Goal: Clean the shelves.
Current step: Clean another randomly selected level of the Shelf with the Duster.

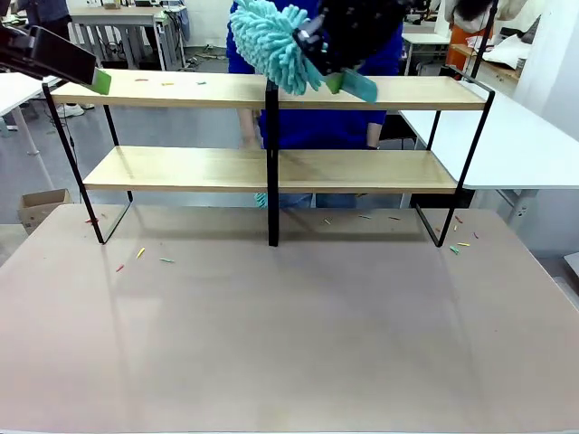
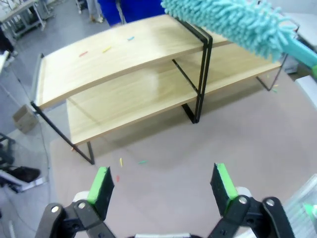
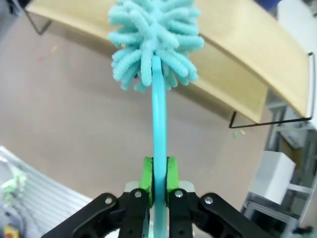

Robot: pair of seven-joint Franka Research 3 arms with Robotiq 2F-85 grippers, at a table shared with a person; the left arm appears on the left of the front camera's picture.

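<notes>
Shelves [image 1: 271, 167]: two long light-wood boards in a thin black metal frame with a black centre post, standing upright on the far half of the pale beige bench [image 1: 289, 344]. The long axis runs left to right across the bench, spanning nearly its whole width, with the open front facing the robot. A person in a blue top [image 1: 317, 127] stands just behind the middle of the shelves. The right jaws are clamped on the flat handle of a teal microfibre duster [image 1: 271, 45], with a green pad [image 3: 147, 173] on either side of the handle in the right wrist view. In the front view the duster lies on a diagonal, handle low and to the right, fluffy head up and to the left, pointing toward the robot's left. The head hangs over the upper board beside the centre post; I cannot tell whether the fibres touch the wood. The left jaws stand wide apart with nothing between the green pads [image 2: 101, 186], above the bench on the robot's side and looking down on the shelves' left half. Small coloured scraps [image 1: 167, 83] lie on the left half of the upper board. More scraps [image 1: 140, 253] are scattered on the bench near both ends of the frame.
</notes>
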